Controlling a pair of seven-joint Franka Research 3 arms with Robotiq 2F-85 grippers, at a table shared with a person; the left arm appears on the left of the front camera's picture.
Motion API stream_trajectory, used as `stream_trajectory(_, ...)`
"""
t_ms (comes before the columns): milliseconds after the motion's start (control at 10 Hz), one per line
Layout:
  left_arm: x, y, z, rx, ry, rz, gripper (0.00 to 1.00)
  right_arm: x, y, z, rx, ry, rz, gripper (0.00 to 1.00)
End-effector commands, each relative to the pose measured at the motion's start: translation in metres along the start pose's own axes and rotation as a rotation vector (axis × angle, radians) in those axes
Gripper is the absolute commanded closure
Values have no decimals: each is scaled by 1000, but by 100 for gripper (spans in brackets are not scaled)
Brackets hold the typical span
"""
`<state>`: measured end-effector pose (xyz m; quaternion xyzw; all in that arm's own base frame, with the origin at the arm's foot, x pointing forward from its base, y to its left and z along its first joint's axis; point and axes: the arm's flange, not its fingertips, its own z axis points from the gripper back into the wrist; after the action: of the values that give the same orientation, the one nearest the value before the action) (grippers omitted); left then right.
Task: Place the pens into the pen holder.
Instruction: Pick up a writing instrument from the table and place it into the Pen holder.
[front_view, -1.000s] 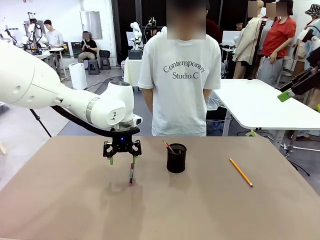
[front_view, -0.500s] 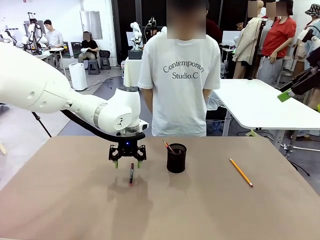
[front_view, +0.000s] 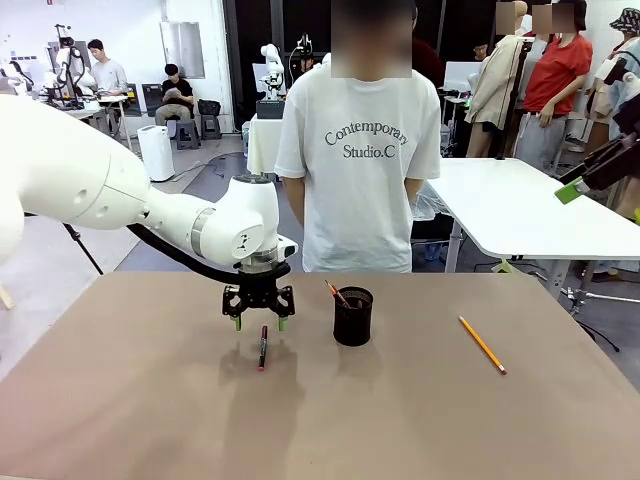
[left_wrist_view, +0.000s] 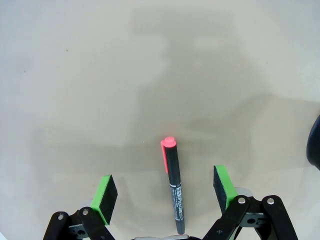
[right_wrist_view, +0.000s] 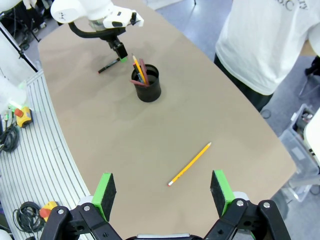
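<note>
The left gripper (front_view: 259, 323) has shifted right since a second ago and now hangs wide open over the dark pen (front_view: 263, 347), which lies unmoved on the tabletop (front_view: 150, 420) left of the holder (front_view: 352, 318). The right gripper (right_wrist_view: 164, 192) is wide open, empty, high above the pencil (right_wrist_view: 190, 163)

The table (front_view: 120, 400) presents a plain tan top with a straight far edge. Three items rest directly on it. A dark pen with one red end (front_view: 263, 348) lies flat left of centre, a black mesh pen holder (front_view: 353, 318) stands upright near it at centre, and a yellow pencil (front_view: 482, 345) lies flat, well apart to the right.
</note>
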<state>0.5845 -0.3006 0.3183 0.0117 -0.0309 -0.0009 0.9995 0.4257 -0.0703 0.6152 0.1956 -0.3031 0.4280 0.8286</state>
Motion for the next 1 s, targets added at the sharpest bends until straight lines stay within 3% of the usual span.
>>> stream_trajectory(0,8,1,-3,-39,15,13,0,2,0,1,0,-11,-2,0)
stream_trajectory(500,10,1,-14,-35,30,24,0,2,0,1,0,-11,-2,0)
stream_trajectory(900,10,-1,-13,-26,32,21,78,2,0,1,0,-11,-2,0)
